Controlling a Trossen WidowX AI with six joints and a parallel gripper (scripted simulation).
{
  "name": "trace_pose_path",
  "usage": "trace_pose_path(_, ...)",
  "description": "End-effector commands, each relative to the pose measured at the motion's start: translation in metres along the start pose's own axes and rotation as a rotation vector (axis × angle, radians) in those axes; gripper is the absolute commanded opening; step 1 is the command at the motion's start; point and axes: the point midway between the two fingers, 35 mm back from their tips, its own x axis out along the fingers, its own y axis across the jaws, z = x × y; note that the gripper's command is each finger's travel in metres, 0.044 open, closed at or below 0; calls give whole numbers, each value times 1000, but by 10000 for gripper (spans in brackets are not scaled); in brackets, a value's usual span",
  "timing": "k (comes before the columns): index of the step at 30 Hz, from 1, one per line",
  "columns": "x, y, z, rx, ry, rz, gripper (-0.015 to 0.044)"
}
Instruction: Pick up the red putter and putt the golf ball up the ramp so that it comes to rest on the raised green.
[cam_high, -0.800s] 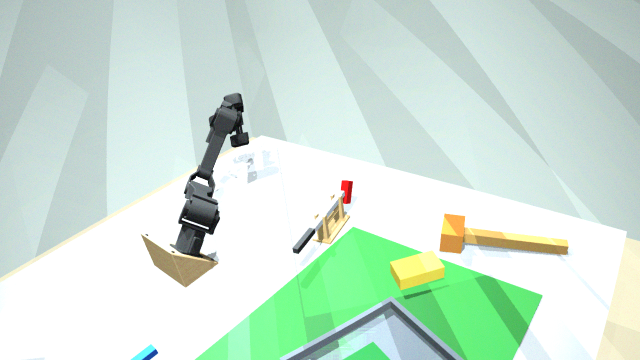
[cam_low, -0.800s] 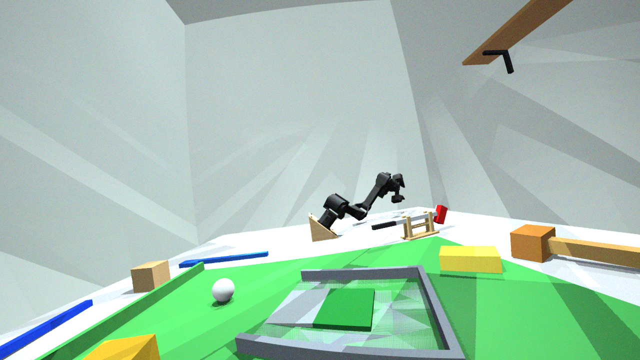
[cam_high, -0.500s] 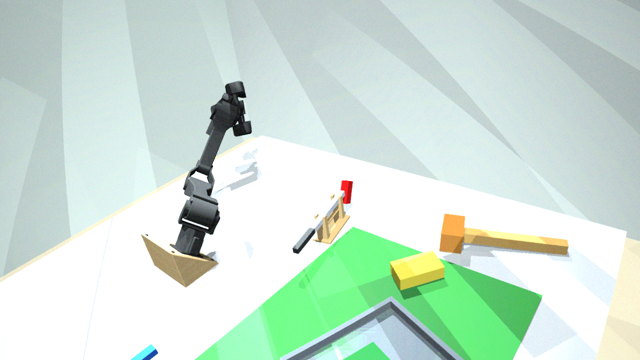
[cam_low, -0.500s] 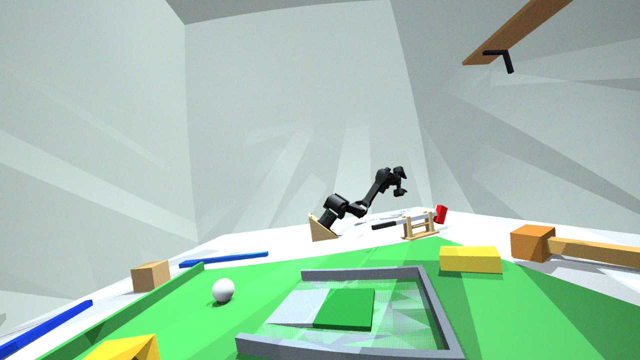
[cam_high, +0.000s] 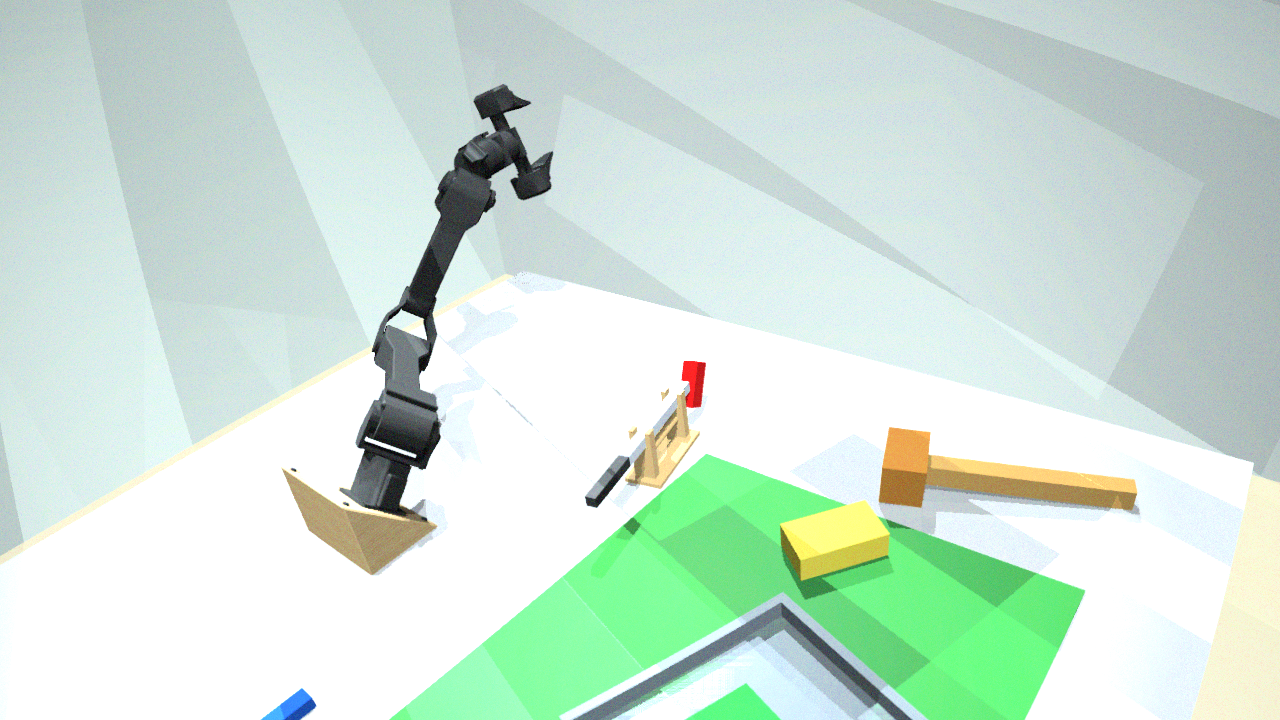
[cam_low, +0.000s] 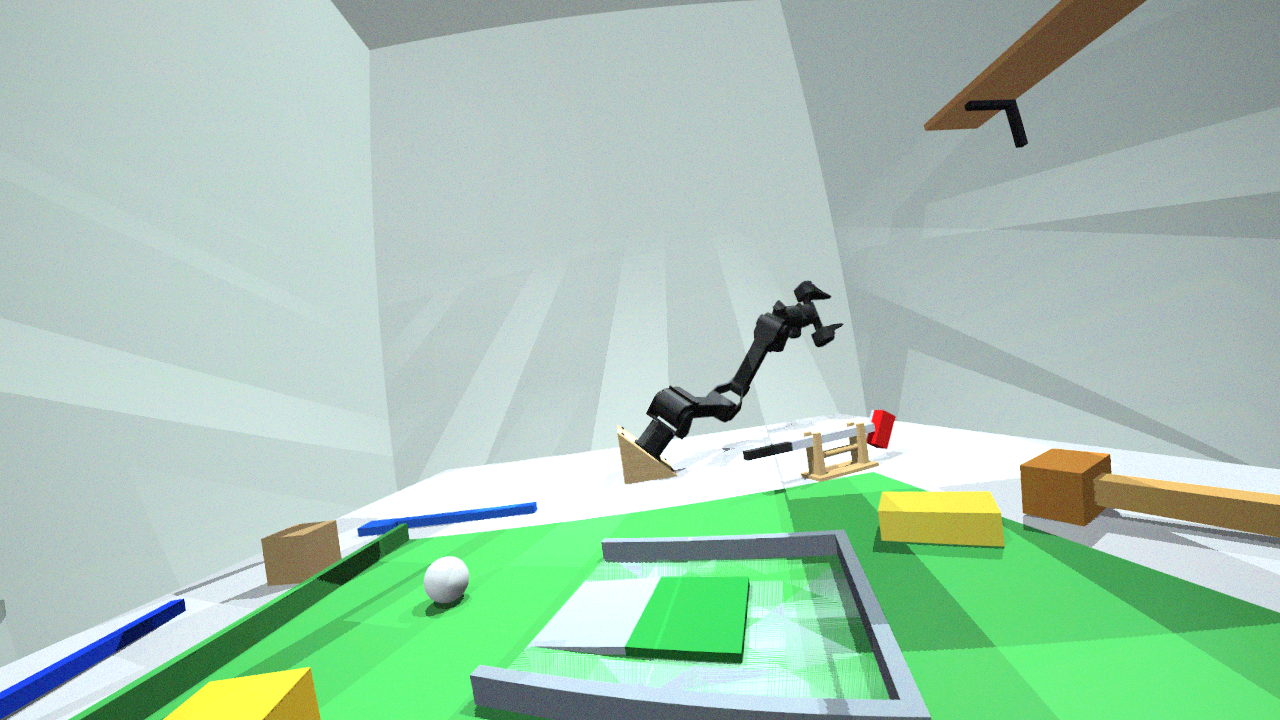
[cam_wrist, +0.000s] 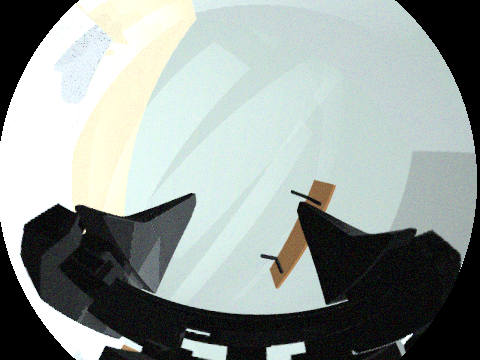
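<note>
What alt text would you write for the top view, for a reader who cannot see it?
The black arm rises from a wooden wedge base, its gripper open, empty and high above the white table. The red putter rests untouched on a small wooden rack beside the green mat; a yellow block and wooden mallet lie nearby.

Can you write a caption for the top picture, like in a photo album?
Open gripper raised high, red putter resting on its wooden stand.
</note>
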Motion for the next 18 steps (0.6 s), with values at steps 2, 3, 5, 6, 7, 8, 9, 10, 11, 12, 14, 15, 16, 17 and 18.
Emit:
trace_pose_path(2, -18, -37, -82, -14, 210, -94, 440)
trace_pose_path(3, -23, -43, -95, -16, 247, -108, 440)
trace_pose_path(5, -32, -52, -120, -18, 315, -131, 440)
trace_pose_path(6, -35, -54, -129, -19, 339, -138, 440)
trace_pose_path(7, -39, -57, -138, -22, 366, -141, 440)
trace_pose_path(8, -44, -60, -152, -27, 407, -144, 440)
trace_pose_path(9, -51, -64, -168, -31, 454, -146, 440)
trace_pose_path(10, -59, -67, -184, -35, 500, -147, 440)
trace_pose_path(11, -66, -69, -198, -38, 542, -145, 440)
trace_pose_path(12, -72, -70, -210, -40, 578, -142, 440)
trace_pose_path(14, -86, -72, -234, -43, 652, -134, 440)
trace_pose_path(15, -94, -73, -246, -43, 690, -127, 440)
trace_pose_path(16, -102, -73, -258, -43, 728, -119, 440)
trace_pose_path(17, -110, -73, -271, -41, 766, -110, 440)
trace_pose_path(18, -118, -72, -283, -39, 804, -99, 440)
